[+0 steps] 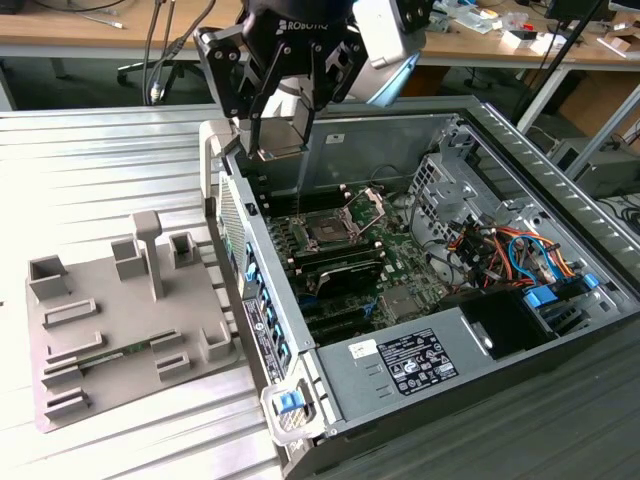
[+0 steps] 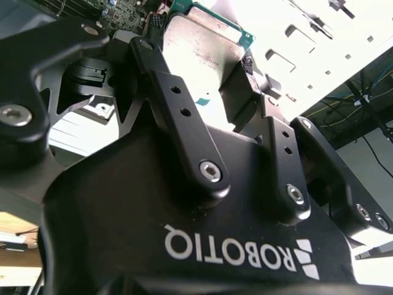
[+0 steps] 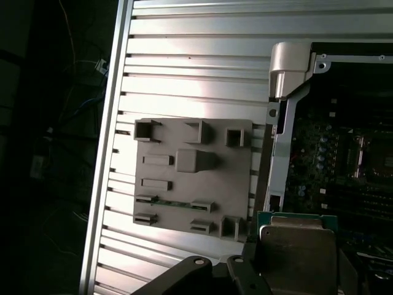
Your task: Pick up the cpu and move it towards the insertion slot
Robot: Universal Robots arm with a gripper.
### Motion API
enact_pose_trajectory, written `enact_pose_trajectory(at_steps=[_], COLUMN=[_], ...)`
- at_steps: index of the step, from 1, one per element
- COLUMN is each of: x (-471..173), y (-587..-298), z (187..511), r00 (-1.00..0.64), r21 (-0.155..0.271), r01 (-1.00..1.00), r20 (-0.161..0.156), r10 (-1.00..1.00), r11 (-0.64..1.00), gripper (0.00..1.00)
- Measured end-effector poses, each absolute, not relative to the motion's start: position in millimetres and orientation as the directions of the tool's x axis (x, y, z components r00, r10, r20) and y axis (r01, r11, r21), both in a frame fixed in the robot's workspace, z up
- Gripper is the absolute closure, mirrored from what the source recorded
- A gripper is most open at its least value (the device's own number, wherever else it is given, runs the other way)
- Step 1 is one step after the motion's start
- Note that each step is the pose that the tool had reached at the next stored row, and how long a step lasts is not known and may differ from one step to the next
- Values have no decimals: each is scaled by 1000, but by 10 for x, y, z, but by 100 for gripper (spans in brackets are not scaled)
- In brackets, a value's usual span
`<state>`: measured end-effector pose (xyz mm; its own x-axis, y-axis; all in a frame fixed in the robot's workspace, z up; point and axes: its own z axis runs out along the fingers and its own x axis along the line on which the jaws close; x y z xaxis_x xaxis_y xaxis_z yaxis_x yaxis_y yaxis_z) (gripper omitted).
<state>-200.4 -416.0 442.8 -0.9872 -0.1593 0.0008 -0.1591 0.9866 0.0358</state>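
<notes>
Across the exterior view, a ribbed metal table (image 1: 100, 170). On it, toward the exterior view's right, an open computer case (image 1: 560, 170), lying on its side with the motherboard facing up. Just beside the case, on the exterior view's left, a grey fixture plate (image 1: 120, 320), flat on the table. Above the case wall nearest the plate, the gripper (image 1: 283, 140), fingers clamped on two opposite edges of the cpu (image 2: 202, 43). Held in the air, clear of the board, silvery face and a thin green rim showing in both wrist views. Lower down on the motherboard, the insertion slot (image 1: 328, 232): dark square, silver bracket tilted up beside it, apart from the cpu.
</notes>
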Motion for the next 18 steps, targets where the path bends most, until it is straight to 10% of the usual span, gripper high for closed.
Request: enact_pose_trajectory(at_steps=[18], x=[-1940], y=[-4160], z=[4422], r00=[-987], r21=[36], r01=[-159], r20=[1], r10=[-159], r11=[987], gripper=[45])
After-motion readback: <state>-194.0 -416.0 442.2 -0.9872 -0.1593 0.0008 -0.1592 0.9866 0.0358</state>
